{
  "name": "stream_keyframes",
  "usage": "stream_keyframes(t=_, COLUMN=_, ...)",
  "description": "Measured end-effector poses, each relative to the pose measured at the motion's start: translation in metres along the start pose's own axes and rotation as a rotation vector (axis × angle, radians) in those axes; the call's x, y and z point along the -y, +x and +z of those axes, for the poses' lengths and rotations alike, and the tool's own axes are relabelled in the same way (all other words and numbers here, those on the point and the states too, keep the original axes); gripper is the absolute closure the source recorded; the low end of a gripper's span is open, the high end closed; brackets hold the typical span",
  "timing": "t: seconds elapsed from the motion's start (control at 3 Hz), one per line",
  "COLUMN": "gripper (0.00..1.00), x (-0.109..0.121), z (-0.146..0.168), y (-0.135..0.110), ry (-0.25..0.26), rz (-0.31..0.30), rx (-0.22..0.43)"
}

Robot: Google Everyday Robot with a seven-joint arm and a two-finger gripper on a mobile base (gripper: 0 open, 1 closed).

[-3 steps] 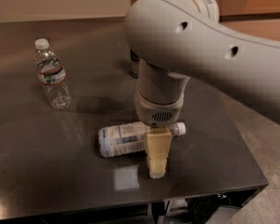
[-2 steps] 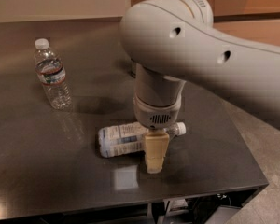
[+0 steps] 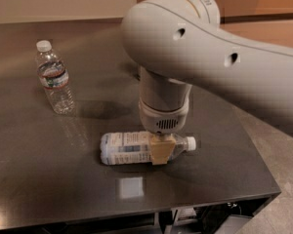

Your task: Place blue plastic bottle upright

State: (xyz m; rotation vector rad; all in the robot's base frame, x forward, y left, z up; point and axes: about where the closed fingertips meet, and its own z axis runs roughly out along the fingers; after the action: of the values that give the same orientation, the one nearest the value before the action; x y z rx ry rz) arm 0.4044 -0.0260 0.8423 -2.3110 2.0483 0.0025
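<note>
The blue plastic bottle (image 3: 124, 148) lies on its side on the dark table (image 3: 49, 179). Its white cap (image 3: 190, 143) points right and its white-and-pale-blue label faces me. My gripper (image 3: 161, 152) hangs straight down from the big white arm (image 3: 185, 43) and sits on the bottle's shoulder, just left of the cap. Its tan tip covers part of the bottle near the neck. The bottle's shoulder is partly hidden behind the gripper.
A ribbed clear bottle (image 3: 53, 77) with a narrow dark band label stands upright at the back left of the table. The table's front edge (image 3: 136, 216) runs close below the lying bottle, and its right edge (image 3: 256, 155) is near the cap. Grey floor lies to the right.
The gripper's tan tip earlier hung in front of the bottle. Now it has closed in against the bottle's shoulder. The bottle has turned slightly.
</note>
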Motion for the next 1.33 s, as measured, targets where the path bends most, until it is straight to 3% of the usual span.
stream_keyframes(t=0.33, gripper=0.87, x=0.002, z=-0.016, y=0.005, ry=0.058, rz=-0.030, rx=-0.043)
stream_keyframes(t=0.67, gripper=1.00, x=0.012, z=-0.040, y=0.015, ry=0.120, rz=-0.099, rx=-0.088)
stream_keyframes(t=1.0, gripper=1.00, x=0.026, z=-0.063, y=0.024, ry=0.183, rz=-0.206, rx=-0.108)
stream_keyframes(t=1.33, gripper=1.00, x=0.037, z=-0.074, y=0.027, ry=0.220, rz=-0.329, rx=-0.083)
